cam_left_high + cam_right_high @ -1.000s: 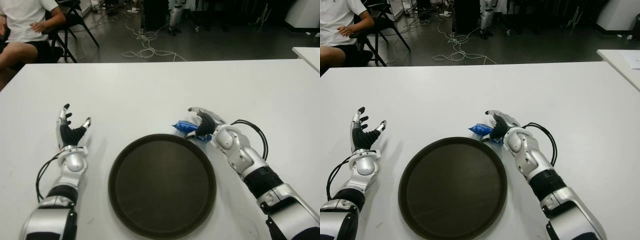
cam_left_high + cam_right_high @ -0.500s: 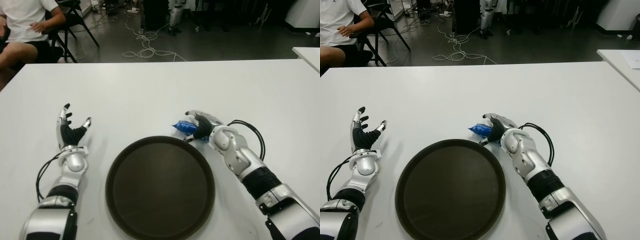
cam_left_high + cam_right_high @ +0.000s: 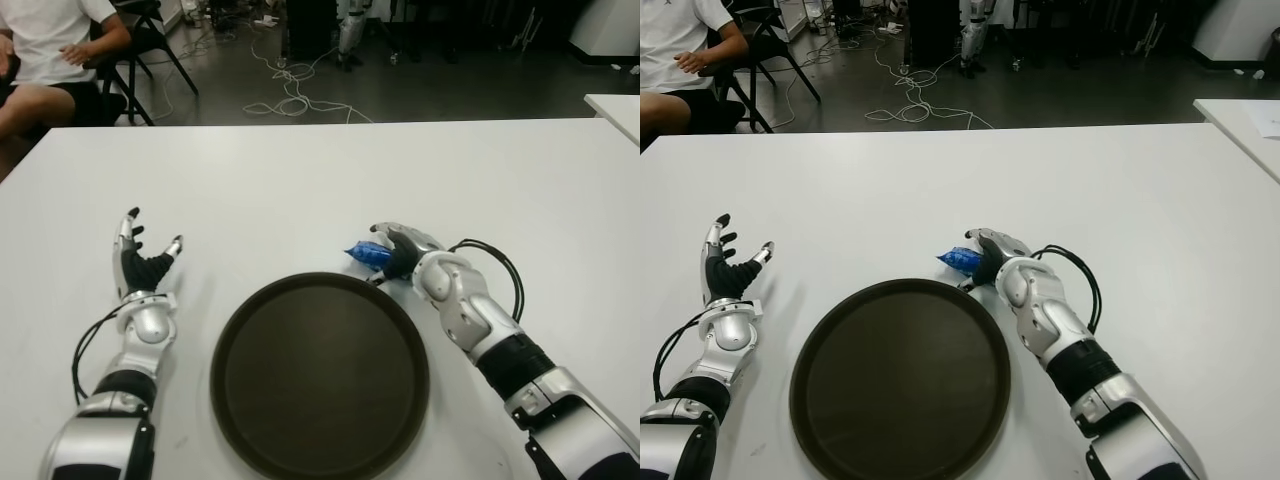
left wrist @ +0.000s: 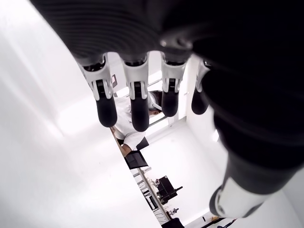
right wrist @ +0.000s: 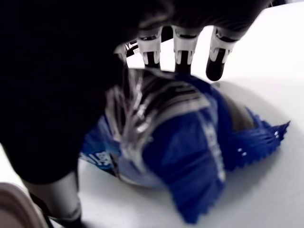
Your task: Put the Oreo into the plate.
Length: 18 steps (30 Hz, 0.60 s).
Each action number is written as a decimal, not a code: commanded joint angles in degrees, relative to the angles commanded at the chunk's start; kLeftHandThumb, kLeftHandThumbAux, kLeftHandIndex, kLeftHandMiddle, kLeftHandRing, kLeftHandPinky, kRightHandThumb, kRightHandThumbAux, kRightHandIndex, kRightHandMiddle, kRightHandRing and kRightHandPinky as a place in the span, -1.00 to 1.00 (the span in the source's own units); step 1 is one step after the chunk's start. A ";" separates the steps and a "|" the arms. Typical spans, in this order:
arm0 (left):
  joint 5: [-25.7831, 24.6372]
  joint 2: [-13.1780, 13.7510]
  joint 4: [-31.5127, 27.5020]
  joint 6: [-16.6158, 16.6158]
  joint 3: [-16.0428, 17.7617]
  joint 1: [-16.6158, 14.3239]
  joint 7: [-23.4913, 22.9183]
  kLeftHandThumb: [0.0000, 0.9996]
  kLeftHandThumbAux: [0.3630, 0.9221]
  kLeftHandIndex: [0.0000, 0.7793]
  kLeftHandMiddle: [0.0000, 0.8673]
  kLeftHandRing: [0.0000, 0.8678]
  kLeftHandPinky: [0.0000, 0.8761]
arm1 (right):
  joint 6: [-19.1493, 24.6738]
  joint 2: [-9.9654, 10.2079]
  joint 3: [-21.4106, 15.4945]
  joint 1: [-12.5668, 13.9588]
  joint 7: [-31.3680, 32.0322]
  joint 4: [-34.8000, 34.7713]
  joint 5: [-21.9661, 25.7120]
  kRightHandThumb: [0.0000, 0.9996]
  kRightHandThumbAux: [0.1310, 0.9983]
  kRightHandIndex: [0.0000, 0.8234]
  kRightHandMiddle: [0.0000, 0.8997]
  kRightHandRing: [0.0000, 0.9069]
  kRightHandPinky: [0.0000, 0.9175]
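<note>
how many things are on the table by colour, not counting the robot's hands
blue: 1, the Oreo pack, under the right hand
dark brown: 1, the plate, holding nothing
total: 2
left hand shows left of the plate, open

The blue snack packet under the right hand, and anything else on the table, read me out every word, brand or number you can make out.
Blue packet: white print shows on the wrapper beneath the right hand, too blurred and creased to read.
Dark round plate: no text.
White table: no text.
Left hand: no label visible.
</note>
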 joint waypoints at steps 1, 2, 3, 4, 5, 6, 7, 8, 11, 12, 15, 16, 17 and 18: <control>0.03 -0.02 0.00 0.05 0.00 -0.01 0.04 -0.48 0.50 -0.72 -0.73 -0.68 -0.55 | 0.19 0.06 0.14 -0.10 0.09 0.12 -0.13 -1.00 0.47 -0.88 -0.78 -0.80 -0.96; 0.04 -0.03 -0.01 0.10 0.00 -0.01 0.06 -0.48 0.51 -0.72 -0.73 -0.68 -0.55 | 0.34 0.11 0.24 -0.18 0.15 0.20 -0.22 -1.00 0.46 -0.89 -0.78 -0.80 -0.97; 0.06 -0.03 -0.02 0.11 -0.01 -0.02 0.07 -0.48 0.51 -0.72 -0.73 -0.68 -0.54 | 0.52 0.14 0.35 -0.24 0.14 0.25 -0.33 -1.00 0.46 -0.89 -0.77 -0.79 -0.97; 0.07 -0.02 -0.01 0.12 -0.01 -0.03 0.07 -0.48 0.51 -0.72 -0.73 -0.68 -0.54 | 0.66 0.15 0.43 -0.30 0.13 0.31 -0.38 -1.00 0.46 -0.89 -0.77 -0.79 -0.98; 0.08 -0.01 -0.02 0.05 -0.03 -0.04 -0.02 -0.48 0.51 -0.73 -0.73 -0.68 -0.54 | 0.67 0.28 0.50 -0.41 -0.20 0.71 -0.41 -1.00 0.46 -0.89 -0.77 -0.79 -0.98; 0.08 0.01 -0.03 -0.01 -0.04 -0.05 -0.08 -0.48 0.50 -0.74 -0.73 -0.68 -0.54 | 0.68 0.38 0.55 -0.49 -0.45 1.01 -0.42 -1.00 0.46 -0.90 -0.77 -0.79 -0.99; 0.09 0.02 -0.05 -0.07 -0.06 -0.05 -0.18 -0.48 0.50 -0.74 -0.73 -0.68 -0.54 | 0.64 0.44 0.57 -0.55 -0.72 1.31 -0.43 -1.00 0.46 -0.90 -0.78 -0.79 -0.99; 0.09 0.03 -0.06 -0.11 -0.07 -0.06 -0.25 -0.50 0.49 -0.74 -0.73 -0.67 -0.54 | 0.61 0.47 0.58 -0.58 -0.89 1.51 -0.43 -1.00 0.46 -0.90 -0.78 -0.79 -0.99; 0.14 0.09 -0.12 0.00 -0.14 -0.05 -0.41 -0.51 0.49 -0.75 -0.71 -0.65 -0.53 | 0.46 0.50 0.70 -0.80 -1.50 2.18 -0.69 -1.00 0.47 -0.91 -0.78 -0.80 -0.99; 0.17 0.11 -0.16 0.11 -0.18 -0.03 -0.46 -0.52 0.49 -0.75 -0.71 -0.65 -0.53 | 0.31 0.46 0.77 -0.91 -1.74 2.50 -0.80 -1.00 0.48 -0.91 -0.78 -0.79 -0.99; 0.17 0.13 -0.22 0.24 -0.19 -0.01 -0.56 -0.52 0.48 -0.75 -0.73 -0.66 -0.54 | 0.08 0.44 0.86 -1.08 -2.18 3.02 -0.92 -1.00 0.48 -0.90 -0.77 -0.78 -1.00; 0.10 0.13 -0.22 0.23 -0.14 0.01 -0.64 -0.52 0.47 -0.75 -0.73 -0.66 -0.55 | 0.08 0.45 0.87 -1.14 -2.28 3.16 -0.93 -1.00 0.49 -0.90 -0.77 -0.78 -1.00; 0.05 0.12 -0.22 0.22 -0.11 0.02 -0.69 -0.52 0.47 -0.74 -0.73 -0.67 -0.55 | 0.08 0.46 0.88 -1.19 -2.35 3.28 -0.93 -1.00 0.49 -0.90 -0.77 -0.78 -1.00; -0.07 0.11 -0.16 0.18 -0.03 0.00 -0.81 -0.52 0.47 -0.74 -0.73 -0.67 -0.56 | 0.18 0.49 0.84 -1.24 -2.45 3.43 -0.90 -1.00 0.49 -0.90 -0.77 -0.78 -1.00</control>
